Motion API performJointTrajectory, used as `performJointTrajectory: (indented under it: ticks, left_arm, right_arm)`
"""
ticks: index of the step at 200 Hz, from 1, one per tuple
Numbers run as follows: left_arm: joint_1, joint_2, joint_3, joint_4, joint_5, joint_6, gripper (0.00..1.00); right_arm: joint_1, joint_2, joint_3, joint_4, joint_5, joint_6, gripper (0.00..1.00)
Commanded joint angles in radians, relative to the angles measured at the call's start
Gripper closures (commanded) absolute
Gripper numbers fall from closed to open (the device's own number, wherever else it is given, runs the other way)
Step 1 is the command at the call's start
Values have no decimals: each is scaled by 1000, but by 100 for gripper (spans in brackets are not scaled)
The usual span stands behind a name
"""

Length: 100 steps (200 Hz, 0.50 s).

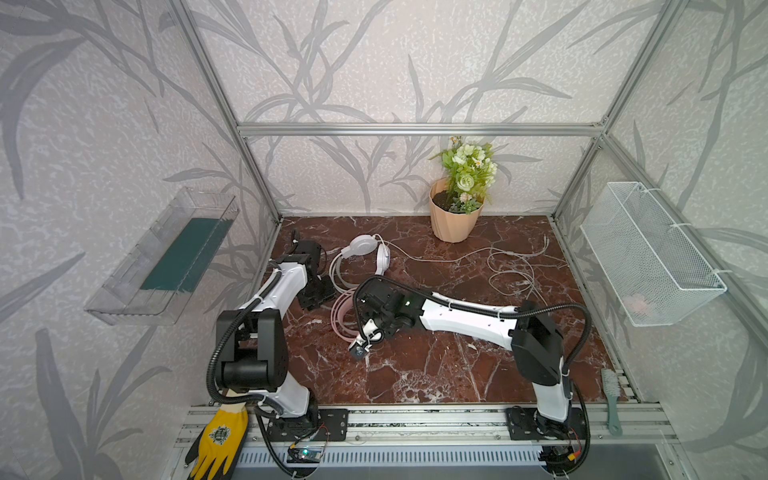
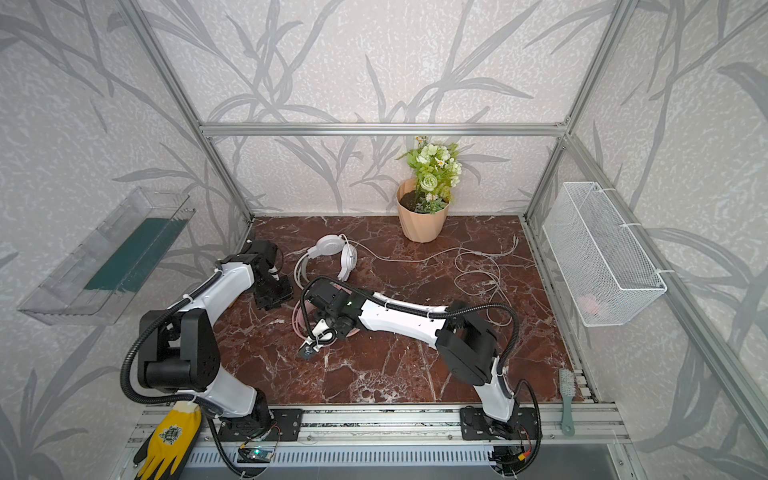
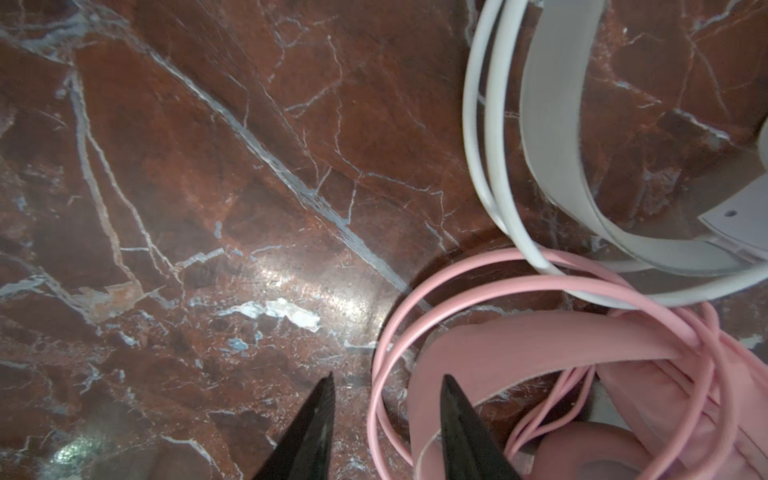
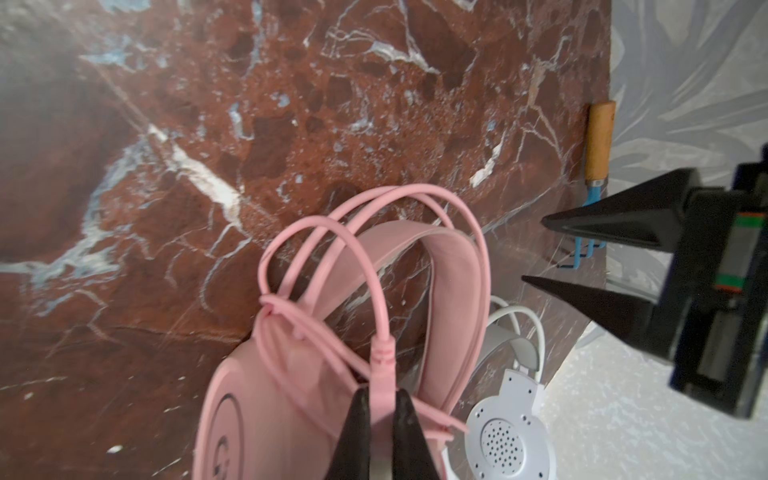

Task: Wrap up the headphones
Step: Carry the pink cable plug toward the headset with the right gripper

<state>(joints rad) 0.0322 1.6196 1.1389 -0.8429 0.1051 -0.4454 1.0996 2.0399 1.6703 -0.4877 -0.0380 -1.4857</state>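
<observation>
The pink headphones [image 4: 257,407] lie on the marble table, mostly hidden under my right arm in both top views, with the cable looped over the headband [image 3: 519,345]. My right gripper [image 4: 380,392] is shut on the pink cable's plug [image 4: 382,357]. My left gripper [image 3: 388,376] is open, low beside the pink headband, with its thin pink bands between the fingers; it also shows as the left gripper [image 4: 536,251]. The white headphones [image 1: 361,247] lie just behind, and their cable [image 1: 511,270] trails loose to the right.
A flower pot [image 1: 455,220] stands at the back. A wire basket [image 1: 652,257] hangs on the right wall and a clear tray [image 1: 166,257] on the left. A yellow glove [image 1: 220,436] and a brush [image 1: 611,399] lie at the front. A small wood-handled rake [image 4: 600,141] lies by the wall.
</observation>
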Motion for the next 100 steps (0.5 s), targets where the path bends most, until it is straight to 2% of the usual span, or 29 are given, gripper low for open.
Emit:
performJointTrajectory:
  ticks: [1, 64, 100]
  left_arm:
    - [-5, 39, 26, 7, -39, 1, 63]
    - [-4, 49, -13, 41, 1, -14, 67]
    - [-5, 15, -25, 22, -1, -6, 68]
  right_arm:
    - [-27, 37, 74, -89, -96, -248, 100]
    - [-58, 149, 102, 33, -126, -238, 100]
    - [-58, 190, 77, 111, -84, -223, 100]
